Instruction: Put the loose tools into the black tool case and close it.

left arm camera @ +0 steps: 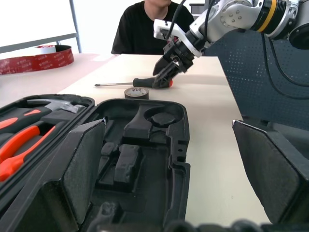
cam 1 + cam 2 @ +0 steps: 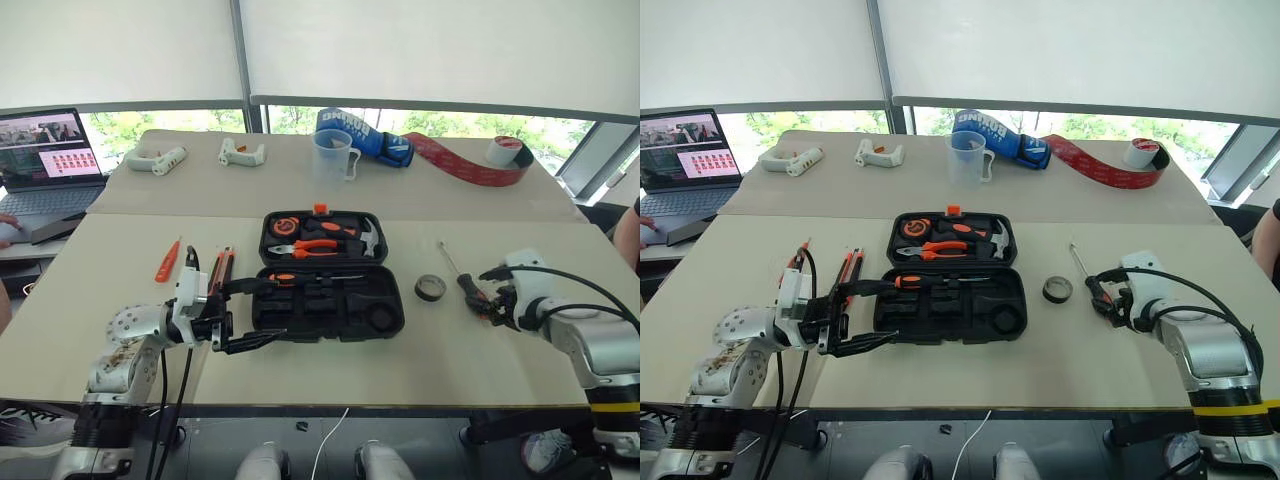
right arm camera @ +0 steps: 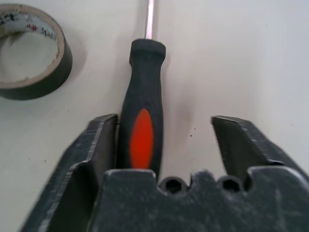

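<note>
The black tool case lies open mid-table, with pliers, a hammer and a tape measure in its far half and one screwdriver in its near half. My left gripper is open at the case's left edge, pointing across it. To the right of the case lies an orange-and-black screwdriver, beside a small black tape roll. My right gripper is open astride its handle; one finger touches it and the other stands apart. Left of the case lie a small orange screwdriver and other screwdrivers.
On the far table stand a clear measuring cup, white handles, a blue packet and a big red tape. A laptop sits at far left. A person in black sits beyond the table's right end.
</note>
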Controlling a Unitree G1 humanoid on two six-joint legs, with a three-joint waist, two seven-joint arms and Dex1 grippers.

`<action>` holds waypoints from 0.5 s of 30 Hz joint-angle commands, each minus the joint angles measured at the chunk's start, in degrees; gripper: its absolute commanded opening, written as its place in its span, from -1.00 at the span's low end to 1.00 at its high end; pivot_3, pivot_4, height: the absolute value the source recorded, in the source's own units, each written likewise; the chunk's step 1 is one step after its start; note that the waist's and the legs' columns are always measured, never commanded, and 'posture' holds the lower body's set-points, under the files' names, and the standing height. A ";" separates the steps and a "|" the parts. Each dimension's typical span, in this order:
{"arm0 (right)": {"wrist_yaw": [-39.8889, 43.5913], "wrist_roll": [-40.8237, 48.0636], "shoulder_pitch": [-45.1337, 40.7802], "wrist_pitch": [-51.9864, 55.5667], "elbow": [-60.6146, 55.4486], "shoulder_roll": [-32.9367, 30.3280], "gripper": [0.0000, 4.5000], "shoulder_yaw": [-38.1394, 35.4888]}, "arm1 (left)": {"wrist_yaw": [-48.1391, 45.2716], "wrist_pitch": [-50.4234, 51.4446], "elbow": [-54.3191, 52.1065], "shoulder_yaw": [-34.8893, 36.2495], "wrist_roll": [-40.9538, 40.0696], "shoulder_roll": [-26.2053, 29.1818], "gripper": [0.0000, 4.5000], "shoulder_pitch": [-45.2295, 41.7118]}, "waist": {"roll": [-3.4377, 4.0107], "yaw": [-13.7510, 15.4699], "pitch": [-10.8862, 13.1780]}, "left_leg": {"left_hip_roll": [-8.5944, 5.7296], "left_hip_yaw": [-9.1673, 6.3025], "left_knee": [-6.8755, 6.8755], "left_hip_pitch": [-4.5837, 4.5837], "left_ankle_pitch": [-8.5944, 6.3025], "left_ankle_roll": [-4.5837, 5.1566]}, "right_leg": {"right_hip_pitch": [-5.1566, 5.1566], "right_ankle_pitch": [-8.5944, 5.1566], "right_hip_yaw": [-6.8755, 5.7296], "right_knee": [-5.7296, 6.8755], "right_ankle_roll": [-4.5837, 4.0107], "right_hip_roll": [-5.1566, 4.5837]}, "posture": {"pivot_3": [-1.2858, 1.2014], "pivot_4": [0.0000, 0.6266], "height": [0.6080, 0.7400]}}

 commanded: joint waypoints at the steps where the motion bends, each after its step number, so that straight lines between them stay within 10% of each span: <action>1: -1.23 0.31 -0.62 0.06 -1.85 0.78 -0.10 -4.65 | 0.68 -1.20 -0.17 0.14 -0.42 -0.72 1.00 -0.83 | 0.00 0.00 0.00 | 0.00 0.00 0.00 0.00 0.00 0.00 | 0.00 0.00 0.00 0.02 0.00 -0.01 | 0.03 -0.52 1.00; 5: -1.75 1.30 0.46 0.81 -4.15 2.44 -0.65 -7.83 | 1.04 -1.05 -0.32 -0.20 -0.63 -1.07 1.00 -1.19 | 0.00 -0.01 0.00 | 0.00 -0.01 0.00 -0.02 0.00 0.00 | -0.01 0.00 0.00 0.02 0.01 -0.01 | 0.03 -0.52 1.00; 15: 25.86 0.66 -11.57 -28.16 -7.75 -1.03 -0.66 4.32 | 7.15 -0.11 0.26 6.19 -2.61 -0.61 1.00 1.93 | 0.11 -1.54 0.06 | 0.07 0.02 -0.01 0.12 0.00 0.00 | -0.02 0.05 0.04 0.08 -0.04 0.12 | 0.03 -0.52 1.00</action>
